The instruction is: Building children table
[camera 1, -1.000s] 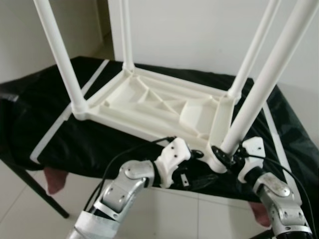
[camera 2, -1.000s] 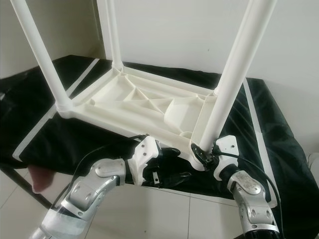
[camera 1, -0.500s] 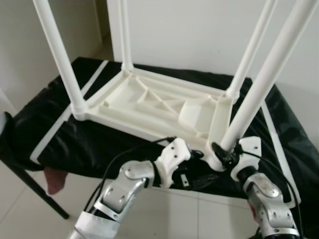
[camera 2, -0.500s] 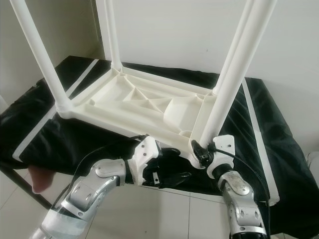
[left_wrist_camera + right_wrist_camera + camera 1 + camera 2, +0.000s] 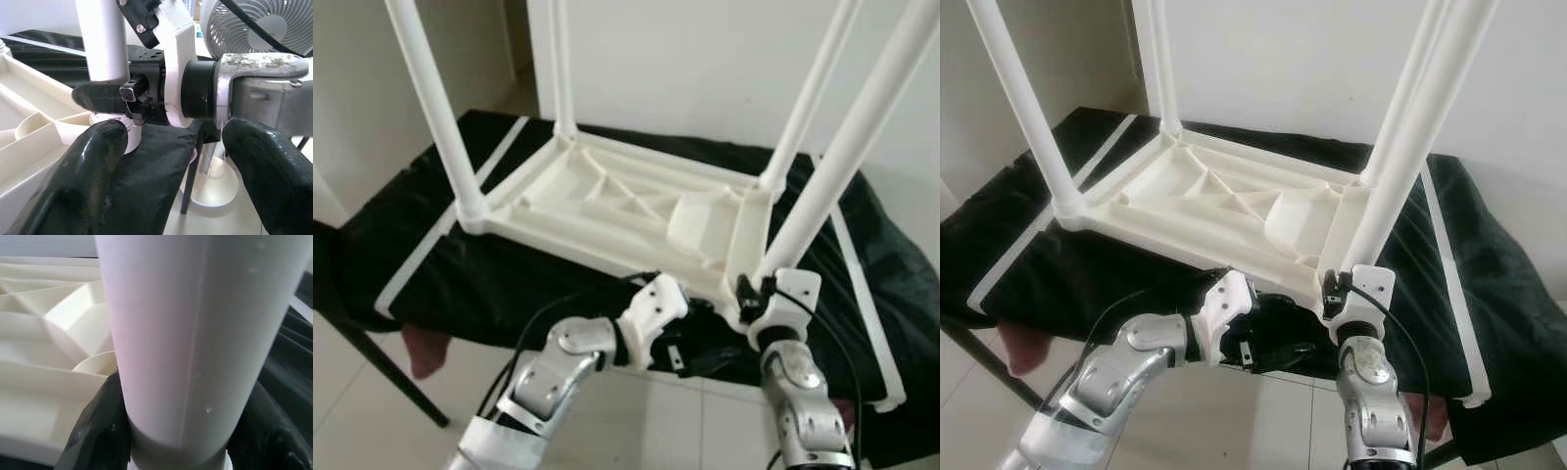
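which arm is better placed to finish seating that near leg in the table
Right. The right gripper is shut on the near leg at its base; the left gripper hangs open beside it, holding nothing.

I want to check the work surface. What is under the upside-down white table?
Under the white table lies a black cloth with white stripes, draped over a support. The part directly beneath the tabletop is covered. The right gripper holds the near leg at its base.
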You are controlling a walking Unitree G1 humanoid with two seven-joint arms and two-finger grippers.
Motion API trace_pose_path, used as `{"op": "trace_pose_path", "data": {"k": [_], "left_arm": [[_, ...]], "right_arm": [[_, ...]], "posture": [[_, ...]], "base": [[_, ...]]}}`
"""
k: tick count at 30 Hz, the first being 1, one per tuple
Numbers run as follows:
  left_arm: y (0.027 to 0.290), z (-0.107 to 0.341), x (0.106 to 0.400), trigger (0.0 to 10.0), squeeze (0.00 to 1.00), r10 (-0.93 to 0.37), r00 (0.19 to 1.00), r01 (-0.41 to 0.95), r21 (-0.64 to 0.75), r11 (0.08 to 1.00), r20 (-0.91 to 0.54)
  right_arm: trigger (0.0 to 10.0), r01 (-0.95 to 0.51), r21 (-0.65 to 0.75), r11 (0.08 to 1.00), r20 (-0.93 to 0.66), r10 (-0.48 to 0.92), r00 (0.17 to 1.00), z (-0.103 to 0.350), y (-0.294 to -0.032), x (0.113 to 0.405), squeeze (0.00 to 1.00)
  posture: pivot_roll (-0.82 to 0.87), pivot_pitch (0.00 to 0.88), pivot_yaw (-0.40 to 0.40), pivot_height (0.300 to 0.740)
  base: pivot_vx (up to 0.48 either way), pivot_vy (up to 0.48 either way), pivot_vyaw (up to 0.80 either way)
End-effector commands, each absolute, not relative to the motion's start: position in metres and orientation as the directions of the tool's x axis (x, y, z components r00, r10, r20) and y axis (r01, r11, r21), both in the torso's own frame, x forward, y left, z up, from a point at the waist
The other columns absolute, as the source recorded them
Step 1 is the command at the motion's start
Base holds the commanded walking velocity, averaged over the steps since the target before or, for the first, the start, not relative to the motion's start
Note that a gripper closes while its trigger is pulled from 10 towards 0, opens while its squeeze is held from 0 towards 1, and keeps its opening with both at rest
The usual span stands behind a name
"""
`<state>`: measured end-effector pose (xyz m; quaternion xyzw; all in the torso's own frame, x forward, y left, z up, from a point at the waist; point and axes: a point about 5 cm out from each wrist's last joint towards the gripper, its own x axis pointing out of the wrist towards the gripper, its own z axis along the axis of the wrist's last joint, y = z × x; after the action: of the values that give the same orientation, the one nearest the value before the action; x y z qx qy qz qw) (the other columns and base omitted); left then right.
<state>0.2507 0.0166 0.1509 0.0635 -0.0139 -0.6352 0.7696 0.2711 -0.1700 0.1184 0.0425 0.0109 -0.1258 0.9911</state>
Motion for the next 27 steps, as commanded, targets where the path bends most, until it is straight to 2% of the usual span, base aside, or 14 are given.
{"op": "trace_pose_path", "data": {"k": [1,8,9,11,12,14,17,21,25,26,27], "left_arm": [[0.015,0.151,0.248,10.0,0.00,-0.981,0.182,0.977,0.125,0.173,-0.062],[0.013,0.152,0.247,10.0,0.00,-0.984,0.167,0.980,0.124,0.158,-0.063],[0.013,0.152,0.248,10.0,0.00,-0.984,0.168,0.979,0.128,0.159,-0.063],[0.013,0.153,0.249,10.0,0.00,-0.984,0.170,0.978,0.129,0.161,-0.062],[0.013,0.153,0.249,10.0,0.00,-0.983,0.172,0.978,0.130,0.163,-0.062],[0.013,0.152,0.249,10.0,0.00,-0.983,0.172,0.978,0.130,0.162,-0.062],[0.012,0.152,0.247,10.0,0.00,-0.984,0.170,0.979,0.126,0.162,-0.061],[0.012,0.151,0.248,10.0,0.00,-0.983,0.172,0.979,0.125,0.164,-0.060],[0.012,0.152,0.248,10.0,0.00,-0.983,0.173,0.978,0.126,0.164,-0.060],[0.012,0.151,0.248,10.0,0.00,-0.983,0.172,0.978,0.127,0.164,-0.061],[0.012,0.151,0.248,10.0,0.00,-0.983,0.172,0.978,0.127,0.164,-0.061]], "right_arm": [[10.0,0.324,0.089,0.942,-0.120,-0.313,0.942,0.103,-0.172,0.264,0.00],[10.0,0.310,0.103,0.945,-0.088,-0.302,0.949,0.111,-0.173,0.262,0.00],[10.0,0.314,0.107,0.944,-0.089,-0.305,0.948,0.111,-0.174,0.262,0.94],[10.0,0.315,0.108,0.943,-0.085,-0.307,0.948,0.112,-0.176,0.261,0.94],[10.0,0.297,0.125,0.947,-0.069,-0.290,0.954,0.114,-0.176,0.262,1.00],[10.0,0.292,0.129,0.948,-0.065,-0.285,0.956,0.115,-0.176,0.262,1.00],[10.0,0.208,0.135,0.969,-0.009,-0.208,0.978,0.124,-0.184,0.262,1.00],[10.0,0.039,0.108,0.993,-0.005,-0.038,0.999,0.127,-0.197,0.261,1.00],[10.0,0.007,0.083,0.997,-0.013,-0.006,1.000,0.125,-0.199,0.261,1.00],[10.0,-0.033,0.071,0.997,-0.029,0.035,0.999,0.122,-0.199,0.262,0.01],[10.0,-0.033,0.071,0.997,-0.029,0.035,0.999,0.122,-0.199,0.262,0.01]], "posture": [[0.01,0.000,-0.053,0.740],[0.00,0.000,-0.049,0.740],[0.00,0.000,-0.050,0.740],[0.00,0.000,-0.050,0.740],[0.00,0.000,-0.051,0.740],[0.00,0.000,-0.051,0.740],[-0.01,0.000,-0.054,0.740],[-0.01,0.000,-0.053,0.740],[-0.01,0.000,-0.054,0.740],[-0.01,0.000,-0.054,0.740],[-0.01,0.000,-0.054,0.740]], "base": [[0.000,0.000,0.00],[0.000,0.000,0.00],[0.000,0.000,0.00],[0.000,0.000,0.00],[0.000,0.000,0.00],[0.000,0.000,0.00],[0.000,0.000,0.00],[0.000,0.000,0.00],[0.000,0.000,0.00],[0.000,0.000,0.00],[0.000,0.000,0.00]]}}
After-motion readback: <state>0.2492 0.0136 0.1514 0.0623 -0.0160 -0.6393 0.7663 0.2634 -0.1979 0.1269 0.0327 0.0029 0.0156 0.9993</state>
